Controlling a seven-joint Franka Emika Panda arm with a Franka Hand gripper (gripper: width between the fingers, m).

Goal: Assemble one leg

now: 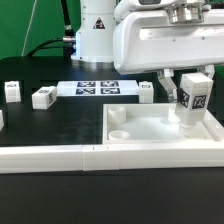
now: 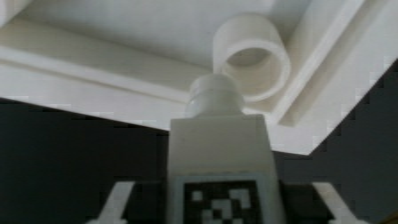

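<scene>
Jaws are seen clamped on the leg (image 1: pixel 193 98), which is held close to upright at the exterior view's right, over the right-hand part of the large white panel (image 1: pixel 150 128) that lies on the black worktop (image 1: pixel 50 125). In the wrist view the leg's rounded tip (image 2: pixel 214 92) is pointed at the panel beside a round corner hole (image 2: pixel 260 60). It appears just short of that hole, and whether the tip touches the panel cannot be told. Other tagged pegs (image 1: pixel 43 97) are seen on the worktop toward the upper left of the exterior frame, near the marker board (image 1: pixel 97 87) and well apart from the held one.

The step in hand is judged to be the carrying of the leg to its corner hole, with insertion not yet done. For the next move, the tip would need to be centred over the hole and the leg kept square to the panel. It could then be lowered and turned home, since a small offset could land the tip on the rim.
</scene>
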